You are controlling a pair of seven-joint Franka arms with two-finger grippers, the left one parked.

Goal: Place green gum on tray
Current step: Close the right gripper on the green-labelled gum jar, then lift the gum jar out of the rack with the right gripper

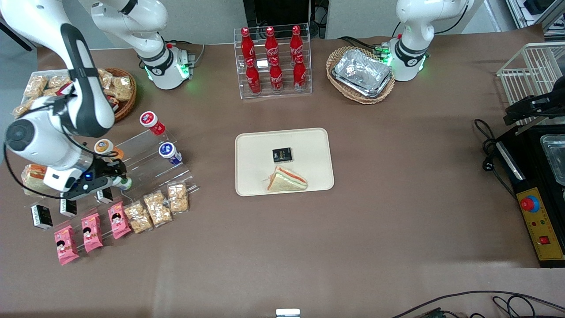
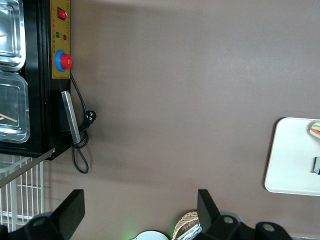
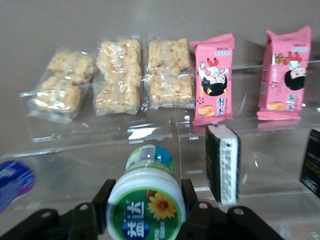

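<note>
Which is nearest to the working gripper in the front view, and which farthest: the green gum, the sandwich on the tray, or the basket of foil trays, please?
Measured from the gripper, at the clear display steps:
1. Green gum, between its fingers.
2. Sandwich, on the tray at mid-table.
3. Basket of foil trays, toward the parked arm's end, farther from the front camera.

The green gum (image 3: 146,200), of glossy plastic with a printed lid, is clamped between the matt black jaws of the gripper (image 3: 145,212) above a clear acrylic shelf (image 3: 115,145), while the tray (image 1: 309,145) looks like smooth matt plastic upon the matt brown bench (image 1: 397,198).
</note>
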